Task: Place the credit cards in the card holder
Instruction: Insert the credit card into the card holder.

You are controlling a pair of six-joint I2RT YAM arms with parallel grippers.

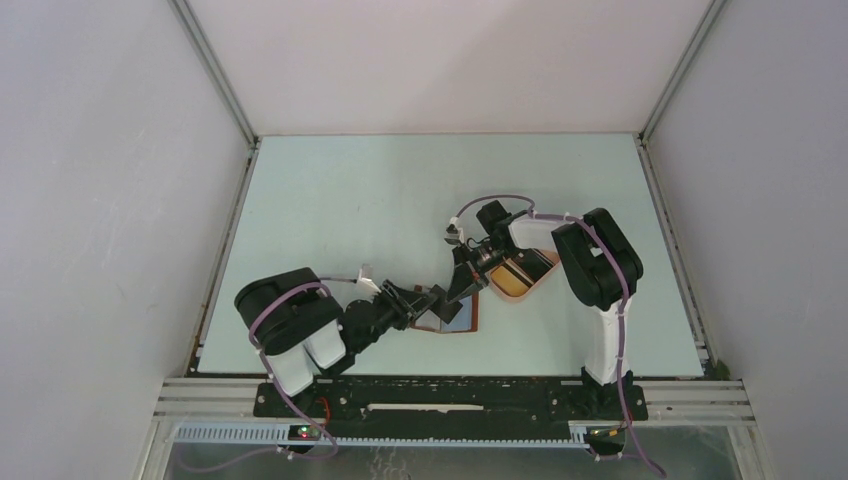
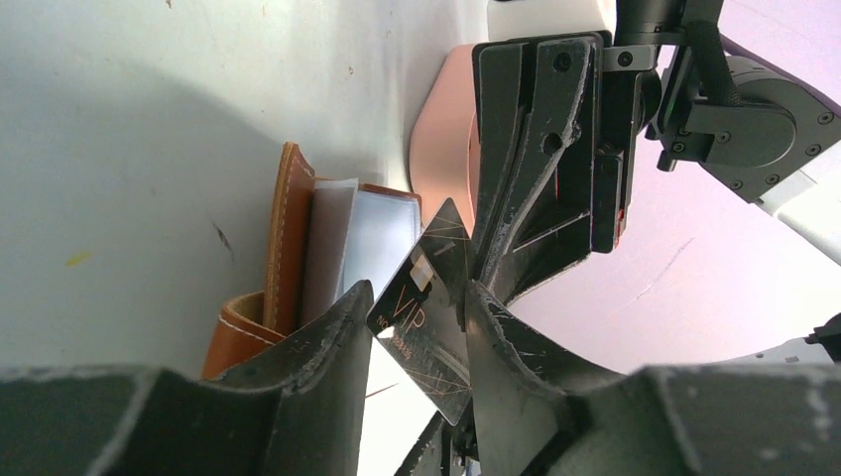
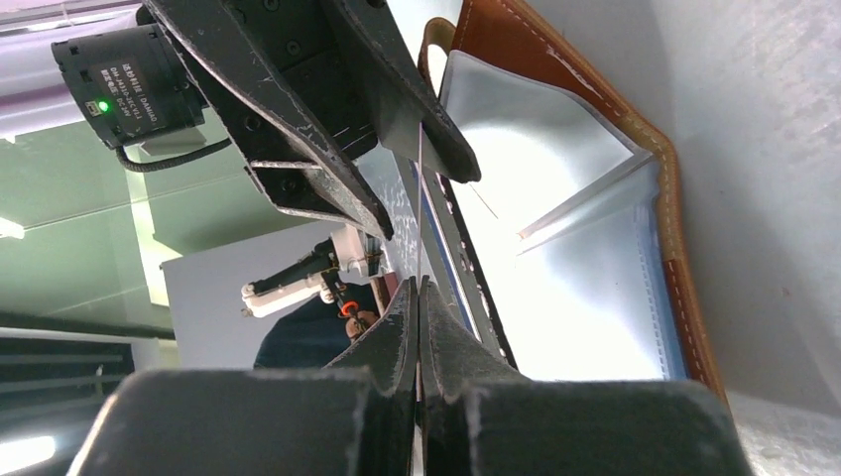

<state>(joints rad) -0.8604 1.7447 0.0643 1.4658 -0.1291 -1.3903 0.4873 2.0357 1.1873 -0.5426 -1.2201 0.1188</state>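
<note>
Closest to the left wrist lens, the left pincer [image 2: 419, 299] stands partly open. Its two dark fingers [image 2: 332, 342] flank a black rectangular plastic card [image 2: 412, 337] with gold VIP lettering, and a gap shows on at least one side, so it has no firm hold yet. The right pincer [image 3: 419, 290] is closed on the card's far edge. From its own wrist view the card appears edge-on, a thin line pinched between the pads.

The card hangs in the air between the two arms, just over the reddish-brown leather wallet [image 3: 555, 40]. That wallet lies open on the pale bench [image 1: 350, 200], its clear plastic sleeves [image 3: 536, 129] fanned upward. A pink oval tray [image 2: 441, 139] sits just beside it on the right arm's side.

The step in hand looks like a handover, or a two-handed guide of the card toward a sleeve. To do it well, the left pincer should close squarely on the card's flat faces before the right lets go, since a skewed grip would twist the card. The leading edge should then meet a sleeve mouth parallel to it and go in slowly. The sleeves look limp and nothing pins the wallet, so a hard push may fold a sleeve or shove the wallet across the bench.
</note>
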